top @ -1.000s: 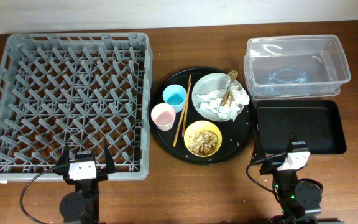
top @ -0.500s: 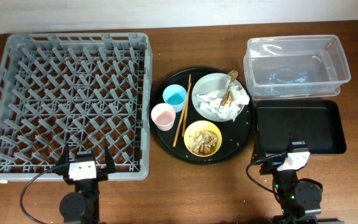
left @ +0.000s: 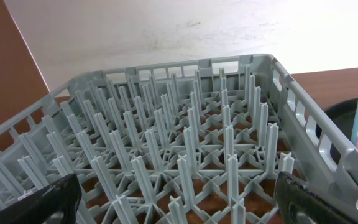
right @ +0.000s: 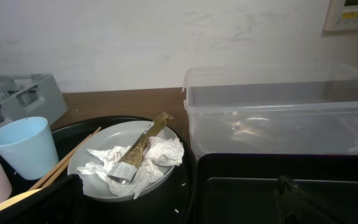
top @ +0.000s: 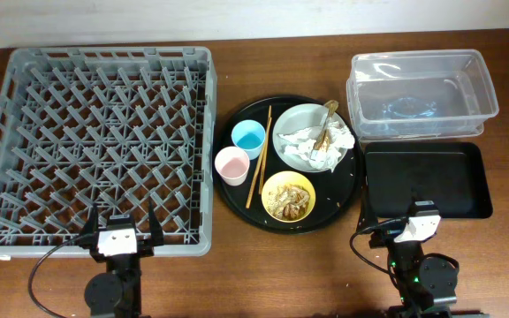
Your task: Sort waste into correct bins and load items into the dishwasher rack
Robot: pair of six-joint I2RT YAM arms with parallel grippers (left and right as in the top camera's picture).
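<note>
Since nothing had yet been lifted, we judged the step in hand to be the first pick. We would have started with the waste, pinching a napkin from straight above so the plate beneath did not slide. Both pincers sat at the bottom of the overhead frame. The left gripper (top: 119, 224) was spread wide at the rack's lower edge, and the right gripper (right: 179, 184) was equally wide, holding nothing, just below the shallow tray.

The dishwasher rack (top: 109, 55) filled the left of the frame, with nothing among its pegs. The round black tray (top: 237, 199) at centre carried every dish. The clear tub (top: 418, 57) at upper right looked empty, as did the shallow black tray (top: 453, 181) beneath it. The plate (top: 292, 132) bore crumpled napkins (top: 325, 152) and a brown-gold wrapper (top: 327, 124). The yellow bowl (top: 267, 190) below it held brownish scraps (top: 290, 201). The blue cup (top: 248, 135) and pink cup (top: 231, 165) stood at the tray's left, seemingly empty, with the chopsticks (top: 260, 159) lying between cups and plate.
</note>
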